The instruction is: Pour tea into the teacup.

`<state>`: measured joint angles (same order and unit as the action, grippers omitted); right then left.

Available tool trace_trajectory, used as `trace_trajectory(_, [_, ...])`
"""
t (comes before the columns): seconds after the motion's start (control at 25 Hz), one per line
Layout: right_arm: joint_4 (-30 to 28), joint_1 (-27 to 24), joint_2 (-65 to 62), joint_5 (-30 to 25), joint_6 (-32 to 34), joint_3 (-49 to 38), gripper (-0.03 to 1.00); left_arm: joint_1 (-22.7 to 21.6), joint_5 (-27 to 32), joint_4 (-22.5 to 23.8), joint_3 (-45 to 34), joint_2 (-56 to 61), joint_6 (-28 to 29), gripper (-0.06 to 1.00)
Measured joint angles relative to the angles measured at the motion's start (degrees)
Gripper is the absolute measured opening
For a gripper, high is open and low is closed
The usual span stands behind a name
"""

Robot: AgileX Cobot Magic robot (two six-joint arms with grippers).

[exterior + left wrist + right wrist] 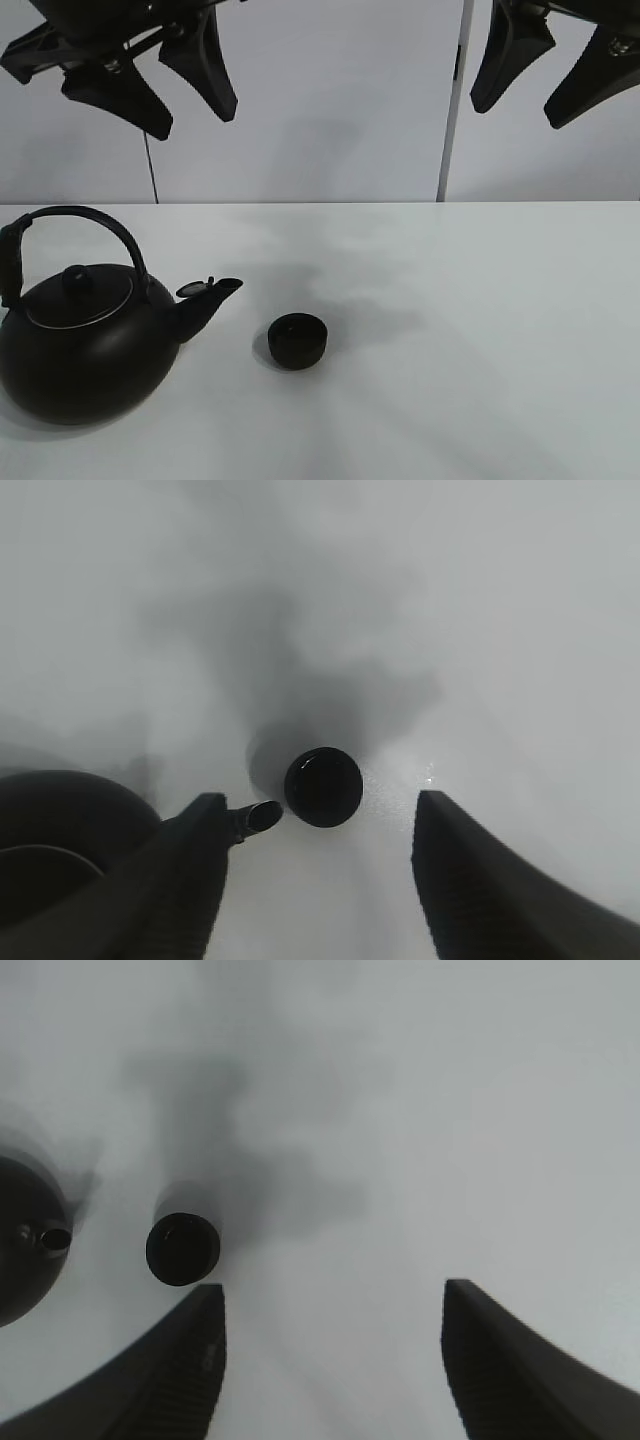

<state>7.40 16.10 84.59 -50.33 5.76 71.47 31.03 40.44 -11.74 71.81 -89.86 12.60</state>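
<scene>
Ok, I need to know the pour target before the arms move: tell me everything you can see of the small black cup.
The small round matte black handleless cup is low and straight-sided, standing upright on the white table. Its inside looks dark, with a faint glint in the wrist views; whether it holds liquid is unclear. It sits just off the spout of the big black kettle with the arched handle, apart from it. Nothing touches it but the table.

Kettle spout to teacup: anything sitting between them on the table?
Nothing visible. The kettle stands upright with its spout aimed toward the teacup, and only bare table lies between them. Both tools, left and right, hang open, high above, holding nothing.
</scene>
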Motion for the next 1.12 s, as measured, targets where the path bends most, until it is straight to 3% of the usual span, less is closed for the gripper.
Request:
trace_trajectory(0.32, [0.05,0.00,0.00,0.00,0.00,0.00,0.43,-3.85,4.59,-3.23,1.65,-3.06,0.28,0.52])
trace_trajectory(1.12, [0.11,0.00,0.00,0.13,0.00,-0.06,0.43,-3.85,4.50,-3.45,1.65,-3.06,0.33,0.53])
